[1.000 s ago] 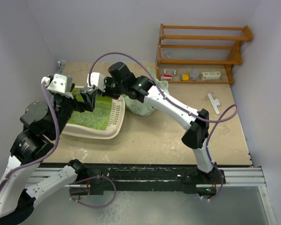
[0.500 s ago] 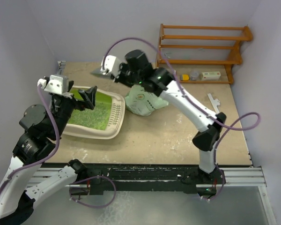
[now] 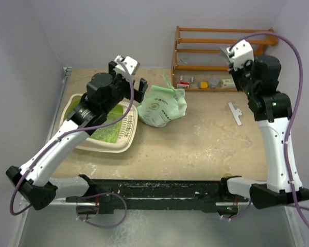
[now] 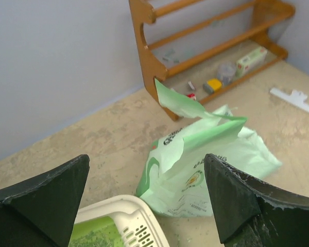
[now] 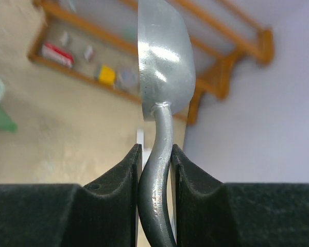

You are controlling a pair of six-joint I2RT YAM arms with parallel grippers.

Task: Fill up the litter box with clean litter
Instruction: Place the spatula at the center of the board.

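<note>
Scoop [image 5: 162, 77] now rightward; cream, green-floored litter box [image 3: 107, 148]

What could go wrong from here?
The right gripper pinches the metal scoop by its thin handle only; it could twist or slip.
The open left gripper faces the green bag; a push might topple it beside the litter box.
The scoop is up near the wooden rack; a swing could hit it.

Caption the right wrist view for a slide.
Right gripper pinching the metal scoop by its handle, wooden rack blurred behind.
</note>
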